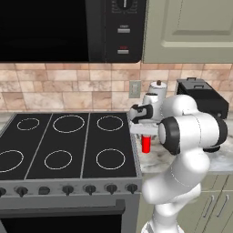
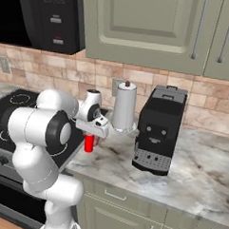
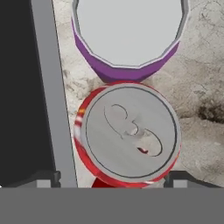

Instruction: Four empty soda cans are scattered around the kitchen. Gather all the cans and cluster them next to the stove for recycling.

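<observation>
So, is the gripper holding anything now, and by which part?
Nothing is held: the gripper is open, one fingertip either side of the red metal soda can on the marble counter.

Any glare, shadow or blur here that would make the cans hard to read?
Hand view: sharp and evenly lit, no glare; the red can top and the purple can behind it read clearly. Left base view: soft, the arm hides only the top of the red can. Right base view: flat light, faint shadows on the counter.

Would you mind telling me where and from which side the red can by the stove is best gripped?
I would grip the red can across its round side wall, from straight above. It stands upright, the purple can crowds one side, and the stove edge runs close by.
</observation>
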Controlling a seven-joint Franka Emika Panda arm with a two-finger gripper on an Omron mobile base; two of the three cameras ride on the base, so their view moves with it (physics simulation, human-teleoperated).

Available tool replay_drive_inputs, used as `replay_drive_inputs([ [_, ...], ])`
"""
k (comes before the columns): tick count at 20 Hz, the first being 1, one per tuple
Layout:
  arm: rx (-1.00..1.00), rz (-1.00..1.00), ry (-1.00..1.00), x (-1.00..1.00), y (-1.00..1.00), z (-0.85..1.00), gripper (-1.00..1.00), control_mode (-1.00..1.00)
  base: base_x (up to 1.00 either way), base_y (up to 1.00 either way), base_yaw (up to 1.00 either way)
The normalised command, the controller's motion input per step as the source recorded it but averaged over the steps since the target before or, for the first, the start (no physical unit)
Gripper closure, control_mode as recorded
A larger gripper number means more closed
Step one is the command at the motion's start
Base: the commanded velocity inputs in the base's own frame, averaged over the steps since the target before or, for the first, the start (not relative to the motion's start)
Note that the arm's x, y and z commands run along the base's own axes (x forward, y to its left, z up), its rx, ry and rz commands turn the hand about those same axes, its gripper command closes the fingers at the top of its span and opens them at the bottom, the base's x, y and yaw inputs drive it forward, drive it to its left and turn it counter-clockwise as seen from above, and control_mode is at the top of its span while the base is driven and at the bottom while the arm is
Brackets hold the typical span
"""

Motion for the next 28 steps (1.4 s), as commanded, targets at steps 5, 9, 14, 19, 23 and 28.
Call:
replay_drive_inputs([
  [5,0.00,0.00,0.00,-0.19,0.02,0.02,-1.00,-1.00,0.00,0.00,0.00],
  [9,0.03,0.00,-0.01,-0.14,0.04,0.15,-1.00,-1.00,0.00,0.00,0.00],
  [14,0.10,0.00,0.00,0.00,-0.01,0.17,-1.00,-1.00,0.00,0.00,0.00],
  [19,0.05,0.01,0.05,0.00,-0.02,0.50,-1.00,-1.00,0.00,0.00,0.00],
  [23,-0.15,0.07,0.17,-0.10,0.09,0.44,-1.00,-1.00,0.00,0.00,0.00],
  [28,-0.14,0.01,0.08,-0.54,0.17,0.06,-1.00,-1.00,0.00,0.00,0.00],
])
